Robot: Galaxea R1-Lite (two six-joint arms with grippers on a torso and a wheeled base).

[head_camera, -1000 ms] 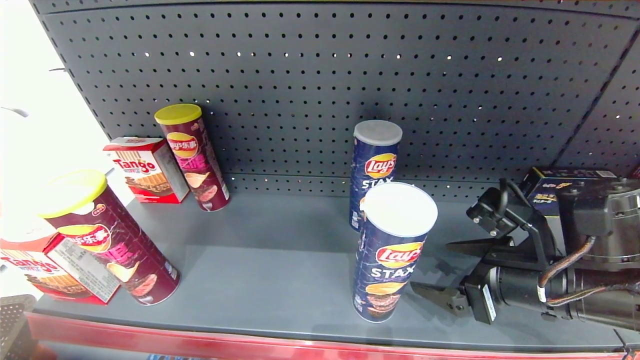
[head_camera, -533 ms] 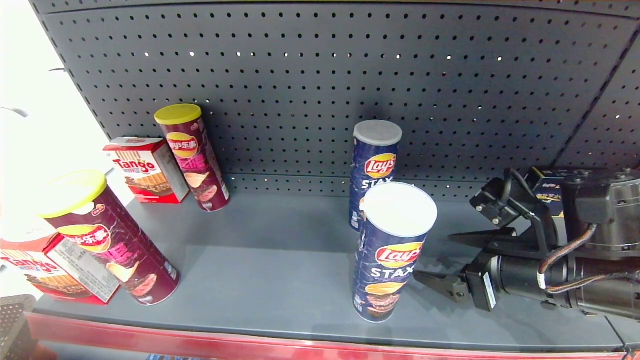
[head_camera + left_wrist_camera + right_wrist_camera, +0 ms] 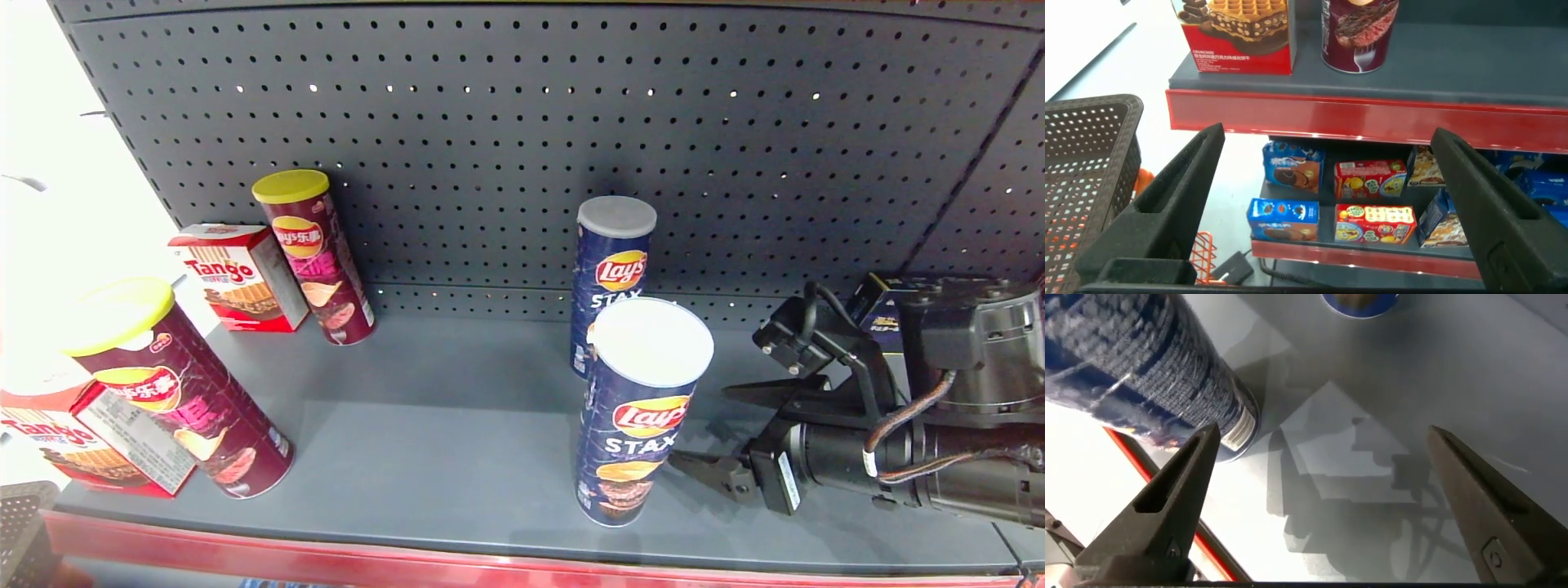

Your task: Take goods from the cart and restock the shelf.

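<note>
Two blue chip cans stand upright on the grey shelf (image 3: 449,425): a front can (image 3: 637,416) near the edge and a rear can (image 3: 612,278) by the pegboard. My right gripper (image 3: 702,426) lies level just right of the front can, open and holding nothing. In the right wrist view the front can (image 3: 1143,367) stands off beyond one finger, outside the open right gripper (image 3: 1323,437), with the rear can's base (image 3: 1360,300) farther on. My left gripper (image 3: 1327,139) hangs open and holds nothing below the shelf's red front edge (image 3: 1372,110).
Two maroon chip cans (image 3: 314,257) (image 3: 175,392) and two wafer boxes (image 3: 237,273) (image 3: 73,441) occupy the shelf's left part. A dark blue box (image 3: 890,314) sits behind my right arm. A black basket (image 3: 1086,163) stands by the left gripper, and a lower shelf (image 3: 1372,204) holds several snack boxes.
The right arm barely moved beside the front blue can, its gripper staying open. The cans have not moved.
</note>
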